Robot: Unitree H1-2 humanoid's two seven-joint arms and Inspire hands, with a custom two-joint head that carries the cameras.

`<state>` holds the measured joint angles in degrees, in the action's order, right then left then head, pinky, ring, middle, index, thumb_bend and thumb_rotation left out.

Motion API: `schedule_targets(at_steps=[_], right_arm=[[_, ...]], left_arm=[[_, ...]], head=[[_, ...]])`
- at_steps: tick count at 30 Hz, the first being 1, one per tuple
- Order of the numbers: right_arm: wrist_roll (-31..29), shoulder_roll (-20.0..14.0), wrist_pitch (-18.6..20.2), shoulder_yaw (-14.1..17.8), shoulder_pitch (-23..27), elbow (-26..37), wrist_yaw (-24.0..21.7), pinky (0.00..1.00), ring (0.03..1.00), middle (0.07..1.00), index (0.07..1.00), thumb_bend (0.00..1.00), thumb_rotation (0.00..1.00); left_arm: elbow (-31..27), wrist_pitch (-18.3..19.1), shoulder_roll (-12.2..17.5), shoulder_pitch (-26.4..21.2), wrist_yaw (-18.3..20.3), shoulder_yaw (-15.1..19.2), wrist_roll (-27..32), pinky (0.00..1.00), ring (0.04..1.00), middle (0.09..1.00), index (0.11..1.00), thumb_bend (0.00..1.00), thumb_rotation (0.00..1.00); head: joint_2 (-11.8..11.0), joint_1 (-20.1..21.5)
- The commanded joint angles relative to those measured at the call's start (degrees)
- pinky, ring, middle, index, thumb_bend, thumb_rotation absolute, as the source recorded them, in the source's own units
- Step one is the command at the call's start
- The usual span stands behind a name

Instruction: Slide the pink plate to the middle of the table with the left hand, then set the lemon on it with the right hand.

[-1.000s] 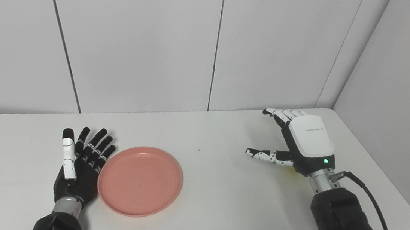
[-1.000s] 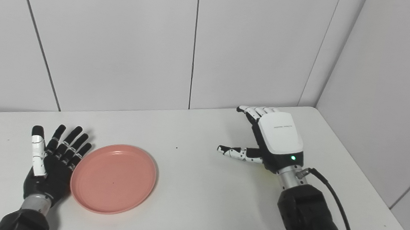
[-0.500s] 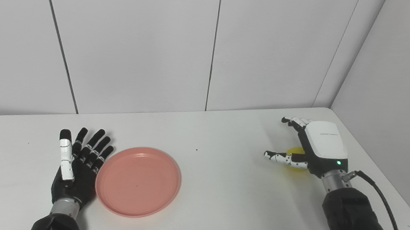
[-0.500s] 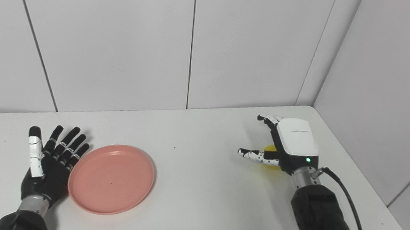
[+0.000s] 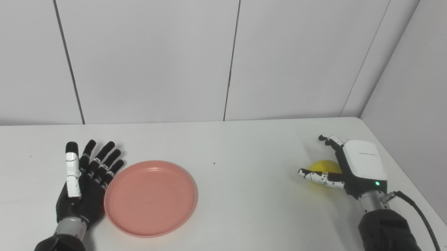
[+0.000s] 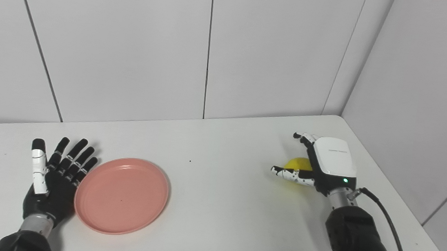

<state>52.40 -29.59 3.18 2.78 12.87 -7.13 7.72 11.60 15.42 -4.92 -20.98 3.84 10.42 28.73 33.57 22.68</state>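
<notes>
- I read this as the very start: the pink plate sits toward 8 o'clock on the table, left of the middle, so the slide looks not yet done.
- My left hand lies flat, palm up, fingers spread and pointing toward 12 o'clock, holding nothing. Its inner edge is against or just beside the plate's rim at the plate's 9 o'clock side; I cannot tell whether they touch.
- The next move, as I judge it, calls for pushing that rim toward 3 o'clock with the side of the hand, keeping the plate flat on the table so it does not tip or spin off course.
- The lemon rests on the table toward 3 o'clock, well apart from the plate.
- My right hand stands on edge around it, back of the hand up and outward, thumb stretched toward 9 o'clock in front of the lemon, fingers curled past its far side.
- I see no firm grasp: the hand cups the fruit loosely, thumb and fingers apart, and the lemon sits on the table.
</notes>
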Motion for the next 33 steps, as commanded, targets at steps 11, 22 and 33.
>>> schedule_targets(at_steps=[11,22,33], right_arm=[[-2.27,-1.88,3.30,-0.83,1.29,-1.79,0.51,0.62,0.673,0.718,0.737,0.75,0.72],[-3.62,-2.38,2.08,-2.20,1.28,-4.67,0.84,0.60,0.676,0.719,0.733,0.75,0.72],[-6.02,-2.86,-6.93,-6.28,2.67,-13.05,10.36,0.39,0.475,0.550,0.580,0.69,0.47]], left_arm=[[0.05,2.79,-0.32,1.78,-1.17,-0.54,-1.03,0.86,0.844,0.828,0.969,0.81,0.76],[0.19,2.71,-0.26,2.04,-0.88,-0.65,-0.86,0.86,0.841,0.827,0.969,0.84,0.74],[-1.57,3.58,-0.56,2.35,-1.82,-1.19,-1.46,0.85,0.833,0.822,0.959,0.85,0.74]], head=[[0.31,-0.27],[0.67,-0.68],[1.01,-1.31]])
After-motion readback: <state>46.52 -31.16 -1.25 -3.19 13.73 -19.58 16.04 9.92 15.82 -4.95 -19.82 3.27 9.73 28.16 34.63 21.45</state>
